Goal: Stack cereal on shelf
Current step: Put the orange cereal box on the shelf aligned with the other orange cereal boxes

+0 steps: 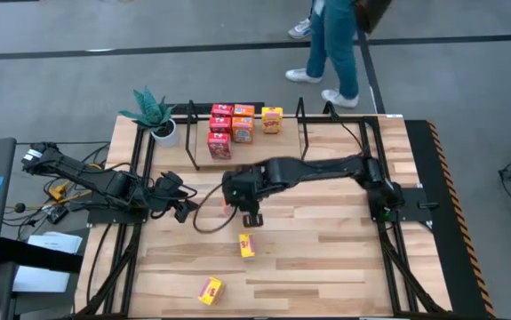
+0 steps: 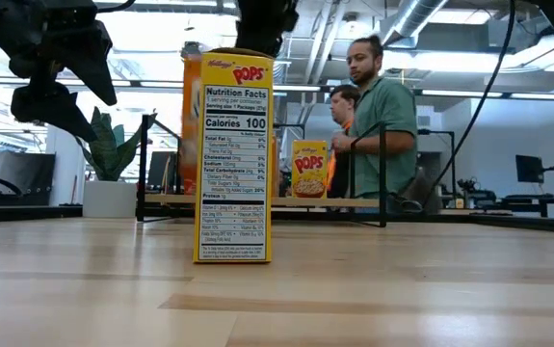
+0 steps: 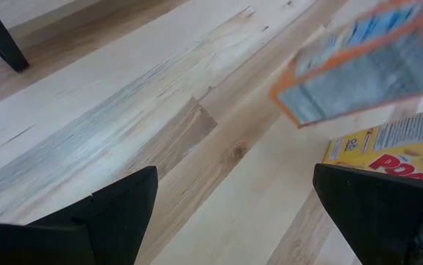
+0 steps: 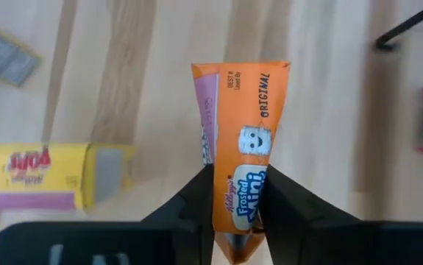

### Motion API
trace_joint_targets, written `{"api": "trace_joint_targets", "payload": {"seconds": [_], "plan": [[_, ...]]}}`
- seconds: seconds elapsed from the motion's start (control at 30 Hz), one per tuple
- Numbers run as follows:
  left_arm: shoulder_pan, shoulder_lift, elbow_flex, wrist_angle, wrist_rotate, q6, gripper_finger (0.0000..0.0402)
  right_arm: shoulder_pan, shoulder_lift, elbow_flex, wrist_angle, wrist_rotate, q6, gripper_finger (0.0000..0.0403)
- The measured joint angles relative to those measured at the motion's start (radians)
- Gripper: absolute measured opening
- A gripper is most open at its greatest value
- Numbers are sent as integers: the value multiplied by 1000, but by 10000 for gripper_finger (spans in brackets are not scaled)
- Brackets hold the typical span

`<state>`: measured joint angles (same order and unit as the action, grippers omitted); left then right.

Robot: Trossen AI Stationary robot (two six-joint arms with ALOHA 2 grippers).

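Right end effector (image 4: pixel 235 193) clenched on orange cereal box (image 4: pixel 242 140), held above table (image 1: pixel 326 258).

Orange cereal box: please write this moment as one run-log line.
right gripper: shut on orange box, above table | left gripper: open, empty | shelf: six boxes | table: two yellow boxes

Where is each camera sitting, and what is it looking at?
High view: above the table, looking straight down; shows both arms, the shelf, right gripper and left gripper.
Low view: at table height, looking level across to people; dark arms hang in from above.
Left wrist view: on the left arm, looking down at the table past open jaws.
Right wrist view: on the right arm; jaws pinch an orange box.
Shared: the yellow box shows in all four.
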<state>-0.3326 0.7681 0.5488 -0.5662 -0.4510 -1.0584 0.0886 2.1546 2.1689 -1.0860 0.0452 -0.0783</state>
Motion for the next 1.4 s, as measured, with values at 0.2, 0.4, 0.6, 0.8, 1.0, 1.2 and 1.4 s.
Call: {"api": "trace_joint_targets", "payload": {"seconds": [0.2,0.4,0.6,0.8,1.0,1.2,1.4], "plan": [[0,0,0,-3,1,6,355,-78,-91,2,-22,2,-45,131],[0,0,0,-4,1,6,355,-195,-100,0,-72,-14,-79,140],[0,0,0,-4,1,16,355,-282,-90,0,-59,-58,-124,141],[0,0,0,-4,1,26,355,-344,-87,0,-47,-76,-165,137],[1,0,0,-4,1,50,355,-392,-84,0,-27,-153,-169,146],[1,0,0,-11,2,53,355,-407,-27,2,12,-153,-200,152],[1,0,0,-42,7,53,355,-420,13,-1,27,-149,-219,150]]}}
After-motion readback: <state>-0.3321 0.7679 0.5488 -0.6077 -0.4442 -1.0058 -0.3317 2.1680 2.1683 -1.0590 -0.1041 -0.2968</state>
